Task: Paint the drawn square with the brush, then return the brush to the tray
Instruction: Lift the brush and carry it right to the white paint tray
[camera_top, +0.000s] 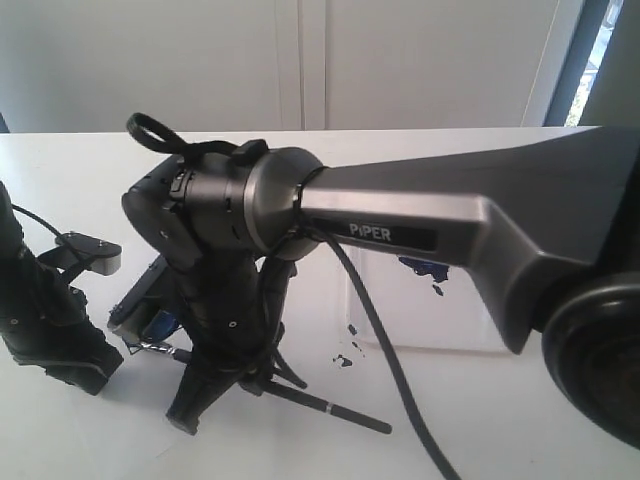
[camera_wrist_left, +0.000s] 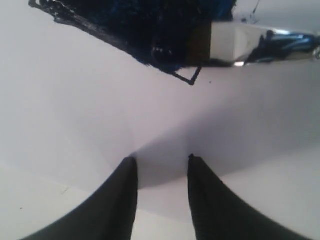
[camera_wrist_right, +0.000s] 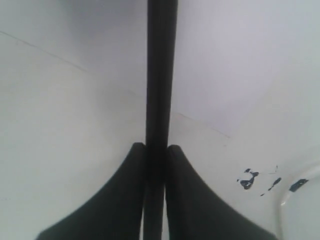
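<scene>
My right gripper (camera_top: 215, 385) reaches across to the lower left and is shut on the brush's black handle (camera_top: 330, 408). In the right wrist view the handle (camera_wrist_right: 161, 75) runs straight out between the closed fingers of that gripper (camera_wrist_right: 156, 146). The silver ferrule (camera_top: 150, 346) lies over the drawn square (camera_top: 158, 322), which is smeared dark blue and mostly hidden by the arm. The left wrist view shows the blue-filled square (camera_wrist_left: 150, 30), one thin black corner of it and the ferrule (camera_wrist_left: 235, 45). My left gripper (camera_wrist_left: 160, 160) is open and holds nothing. The white tray (camera_top: 450, 310) bears a blue blob.
The right arm's thick forearm (camera_top: 480, 220) and its black cable (camera_top: 390, 370) cross the middle of the scene. Blue paint spatters (camera_top: 345, 358) dot the table beside the tray; they also show in the right wrist view (camera_wrist_right: 247, 180) near the tray rim (camera_wrist_right: 295, 200). White paper (camera_wrist_left: 75, 100) lies under the square.
</scene>
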